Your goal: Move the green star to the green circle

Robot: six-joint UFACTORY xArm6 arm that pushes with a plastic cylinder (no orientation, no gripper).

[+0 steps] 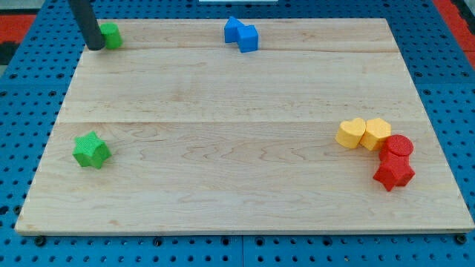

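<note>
My tip [95, 47] sits at the board's [223, 193] top-left corner, touching the left side of the green circle [111, 35]. No jaws on this rig, just a rod, so nothing to open or close. Green star [91, 150] lies well below, near the left edge, approx mid-height, well apart from tip and circle. Two blue blocks [241, 33] touch each other at top centre. At the view's right: yellow heart [350, 133] next to yellow block [376, 133], w/ red circle [398, 146] and red star [393, 173] just below.
</note>
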